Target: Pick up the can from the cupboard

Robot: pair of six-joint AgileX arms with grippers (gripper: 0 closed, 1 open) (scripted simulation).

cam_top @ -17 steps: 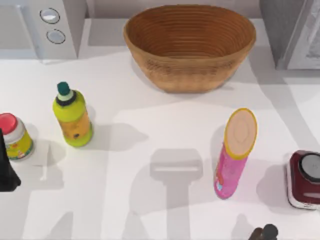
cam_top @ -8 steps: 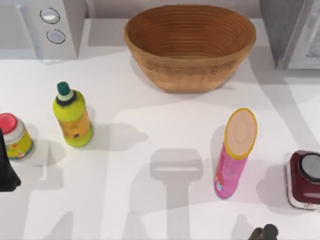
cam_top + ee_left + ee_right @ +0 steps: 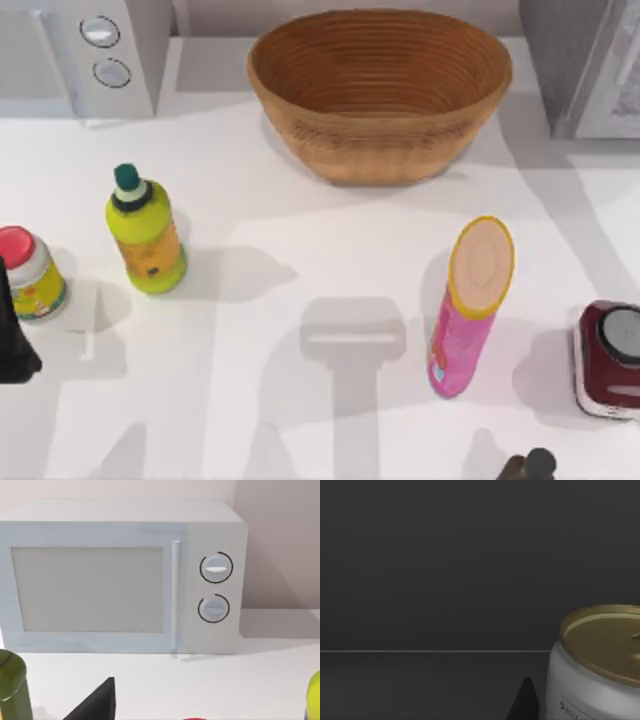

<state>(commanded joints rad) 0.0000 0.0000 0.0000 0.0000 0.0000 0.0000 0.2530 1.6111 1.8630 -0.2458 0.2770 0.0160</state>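
Note:
The can (image 3: 597,665) is white with a gold top. It stands upright in a dark grey space in the right wrist view, and only part of it is in frame. A dark tip of my right gripper (image 3: 524,702) sits just beside the can, apart from it. In the top view, the dark-capped top of a brown object (image 3: 530,466) pokes in at the bottom edge, right of centre. The grey cupboard (image 3: 585,65) stands at the table's far right corner. My left arm (image 3: 12,335) is parked at the left edge.
A wicker basket (image 3: 380,90) sits at the back middle and a microwave (image 3: 85,50) at the back left. A yellow-green bottle (image 3: 146,232) and a red-lidded jar (image 3: 28,272) stand on the left. A pink tube (image 3: 468,310) and a dark red box (image 3: 608,358) stand on the right.

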